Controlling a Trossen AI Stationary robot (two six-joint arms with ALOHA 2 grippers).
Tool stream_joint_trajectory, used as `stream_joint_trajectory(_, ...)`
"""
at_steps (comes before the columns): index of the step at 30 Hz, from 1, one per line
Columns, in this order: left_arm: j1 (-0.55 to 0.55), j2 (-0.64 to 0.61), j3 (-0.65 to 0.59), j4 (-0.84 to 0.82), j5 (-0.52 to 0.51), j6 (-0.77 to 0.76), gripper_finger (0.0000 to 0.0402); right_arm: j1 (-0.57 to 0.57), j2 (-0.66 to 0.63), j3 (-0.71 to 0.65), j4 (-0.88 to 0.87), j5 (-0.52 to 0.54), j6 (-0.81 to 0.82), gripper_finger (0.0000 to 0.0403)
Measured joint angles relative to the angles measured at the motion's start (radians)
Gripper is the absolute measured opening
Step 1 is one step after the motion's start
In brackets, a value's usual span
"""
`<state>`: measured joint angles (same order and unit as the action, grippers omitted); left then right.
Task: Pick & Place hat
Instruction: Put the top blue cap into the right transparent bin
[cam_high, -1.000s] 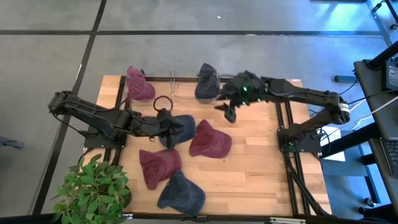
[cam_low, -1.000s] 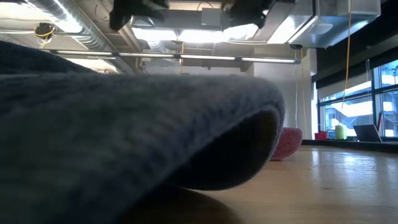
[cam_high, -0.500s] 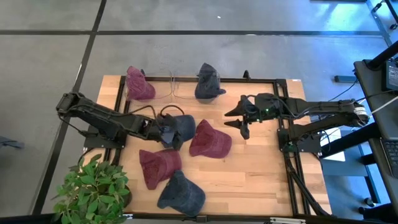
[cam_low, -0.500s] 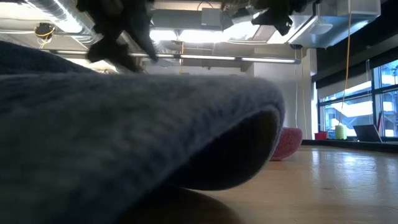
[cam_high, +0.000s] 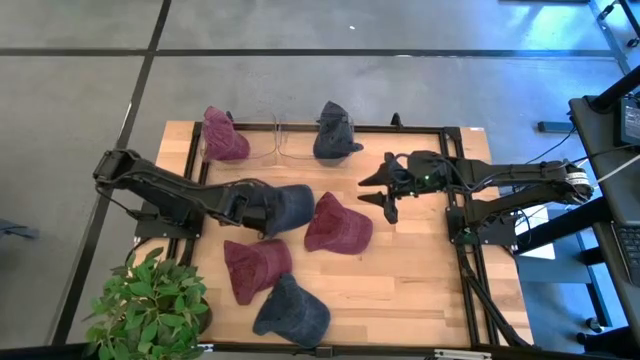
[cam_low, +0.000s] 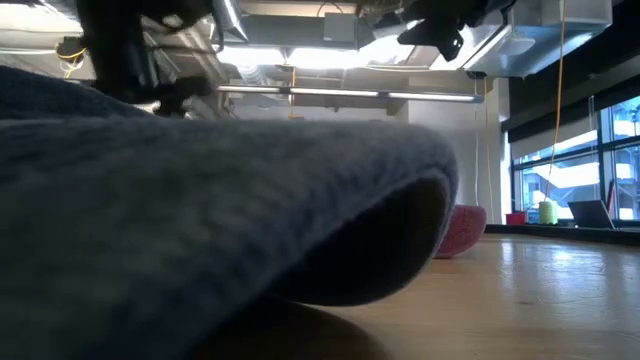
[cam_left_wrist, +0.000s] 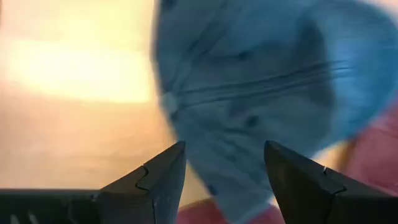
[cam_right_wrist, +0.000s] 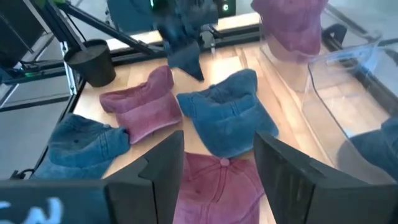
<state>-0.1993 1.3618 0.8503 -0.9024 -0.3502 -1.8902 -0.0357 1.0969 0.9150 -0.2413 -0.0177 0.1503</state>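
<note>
A blue cap (cam_low: 200, 200) lies right against the low camera, filling most of that view. At mid-table the left gripper (cam_high: 262, 205) hangs over the edge of another blue cap (cam_high: 287, 205), fingers (cam_left_wrist: 155, 180) spread apart with nothing between them. Just beside it rests a maroon cap (cam_high: 337, 224). Farther back the right gripper (cam_high: 378, 188) hovers over bare wood, fingers (cam_right_wrist: 155, 165) parted and empty, near the clear stand (cam_high: 285, 140) at the far edge

No text, label, brand, number or sign can be read in any view, apart from a few light letters at the lower left of the right wrist view. Neither the caps nor the wooden table show any legible writing.
</note>
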Motion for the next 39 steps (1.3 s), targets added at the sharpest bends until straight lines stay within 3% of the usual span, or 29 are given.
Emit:
stream_joint_trajectory(6,0.000,0.053,-0.076,0.021,-0.009,-0.183,0.0209,0.000,0.000,0.000,0.009,0.000,-0.002,0.0194)
stream_joint_trajectory(11,0.007,0.100,-0.125,0.129,-0.013,-0.218,0.0209,0.000,0.000,0.000,0.009,0.000,-0.002,0.0194)
stream_joint_trajectory(26,0.059,0.227,-0.124,0.163,-0.006,-0.191,0.0203,-0.001,0.000,0.000,0.005,0.000,-0.022,0.0194)
stream_joint_trajectory(39,0.060,0.230,-0.126,0.163,0.000,-0.130,0.0050,-0.001,0.001,0.000,0.004,0.000,-0.048,0.0194)
